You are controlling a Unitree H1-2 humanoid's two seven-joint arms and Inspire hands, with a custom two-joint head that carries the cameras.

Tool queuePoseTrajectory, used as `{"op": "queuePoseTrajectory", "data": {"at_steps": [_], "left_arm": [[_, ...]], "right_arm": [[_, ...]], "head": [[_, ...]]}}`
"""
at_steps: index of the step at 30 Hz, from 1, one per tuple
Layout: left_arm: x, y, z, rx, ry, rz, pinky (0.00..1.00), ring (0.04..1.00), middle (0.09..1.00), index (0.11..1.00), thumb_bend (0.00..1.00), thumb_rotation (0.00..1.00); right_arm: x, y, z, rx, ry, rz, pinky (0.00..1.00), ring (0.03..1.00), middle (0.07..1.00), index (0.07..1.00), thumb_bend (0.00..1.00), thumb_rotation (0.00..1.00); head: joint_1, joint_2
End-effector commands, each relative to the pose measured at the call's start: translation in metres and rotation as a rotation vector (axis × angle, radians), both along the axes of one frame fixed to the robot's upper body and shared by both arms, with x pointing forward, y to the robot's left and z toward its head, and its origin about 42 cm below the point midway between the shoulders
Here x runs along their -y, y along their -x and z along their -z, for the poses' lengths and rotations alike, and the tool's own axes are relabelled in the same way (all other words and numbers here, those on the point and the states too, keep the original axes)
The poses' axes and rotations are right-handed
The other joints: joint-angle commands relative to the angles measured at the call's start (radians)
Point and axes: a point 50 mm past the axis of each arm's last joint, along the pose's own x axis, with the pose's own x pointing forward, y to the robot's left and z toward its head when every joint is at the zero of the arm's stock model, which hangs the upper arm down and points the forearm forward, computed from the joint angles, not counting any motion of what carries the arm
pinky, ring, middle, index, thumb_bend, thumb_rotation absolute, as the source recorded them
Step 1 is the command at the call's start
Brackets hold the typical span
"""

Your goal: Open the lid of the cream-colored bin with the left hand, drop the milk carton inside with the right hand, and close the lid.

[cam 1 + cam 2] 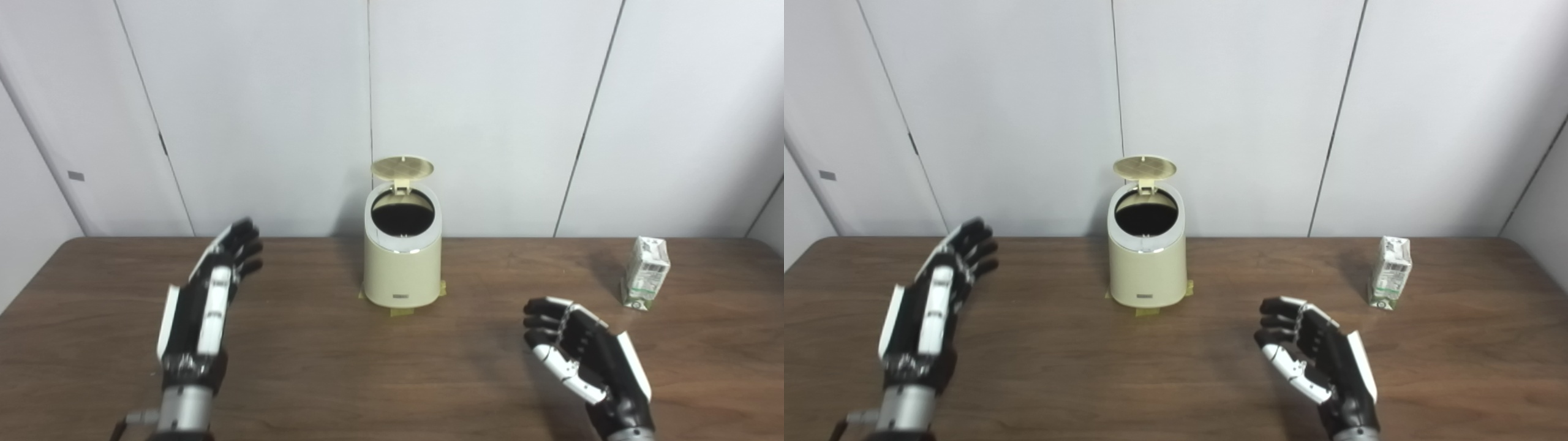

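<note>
Cream bin [402, 257] at centre of bench [306, 355], lid [402, 167] raised upright; milk carton [645, 273] standing far right; left robot hand [211, 294] open, right robot hand [579, 355] partly closed, both empty.

The bin [402, 257] stands at the far middle of the tabletop [392, 367], close to the wall, and its lid [402, 167] is raised at the back, so the mouth is free from above and from the near side. Between the right robot hand [582, 361] and the milk carton [645, 273] at the far right, nothing stands. The left robot hand [211, 294] has bare tabletop between it and the bin.
</note>
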Motion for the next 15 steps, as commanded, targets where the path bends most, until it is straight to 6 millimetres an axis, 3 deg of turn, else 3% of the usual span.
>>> {"op": "queuePoseTrajectory", "data": {"at_steps": [1,5,9,13,15], "left_arm": [[0.004,0.003,-0.015,0.102,0.002,0.029,0.79,0.824,0.839,0.834,0.27,0.86],[0.006,0.014,-0.002,0.072,0.008,0.046,0.78,0.830,0.846,0.845,0.26,0.84],[0.010,0.022,0.011,0.039,0.034,0.057,0.81,0.847,0.861,0.854,0.30,0.78],[0.009,0.024,0.018,0.024,0.024,0.055,0.83,0.861,0.875,0.861,0.34,0.77],[0.007,0.024,0.021,0.021,0.018,0.050,0.84,0.863,0.875,0.868,0.34,0.77]], "right_arm": [[0.003,-0.009,-0.031,0.133,0.010,-0.024,0.59,0.656,0.674,0.652,0.29,0.32],[0.016,-0.018,-0.051,0.238,0.031,-0.021,0.60,0.663,0.677,0.654,0.31,0.36],[0.043,-0.037,-0.069,0.312,0.111,-0.020,0.63,0.687,0.698,0.683,0.32,0.45],[0.058,-0.050,-0.110,0.404,0.230,0.036,0.61,0.676,0.686,0.662,0.34,0.48],[0.064,-0.056,-0.134,0.429,0.363,0.081,0.57,0.664,0.682,0.670,0.42,0.47]], "head": [[0.001,0.001],[-0.016,-0.002],[-0.031,-0.005],[-0.059,-0.005],[-0.086,-0.005]]}}
